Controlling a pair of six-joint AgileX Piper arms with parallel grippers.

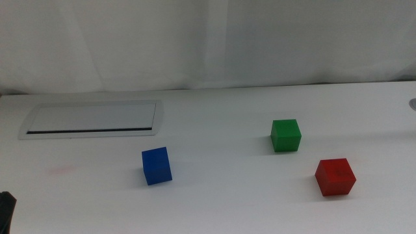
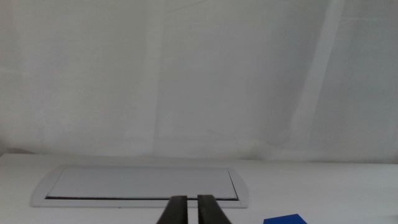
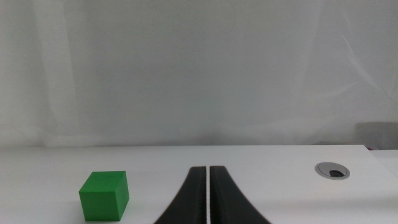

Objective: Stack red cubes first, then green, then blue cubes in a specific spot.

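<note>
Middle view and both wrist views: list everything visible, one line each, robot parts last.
red cube: one, red, on the white table toward the right side, nearest the camera of the three, standing alone.
green cube: one, green, behind and to the left of the red cube, apart from it; also shows in the right wrist view.
blue cube: one, deep blue, left of centre, in front of the panel, standing alone.
panel: one, grey-framed rectangle, set flat in the table at the far left.
round hole: one, grey-rimmed, in the tabletop at the far right.
pink smudge: one, faint, left of the blue cube.
table: one, white.
left gripper: one, dark, jaws shut, holding nothing, waiting at the near left.
right gripper: one, dark, jaws shut, holding nothing, out of the middle view.
</note>
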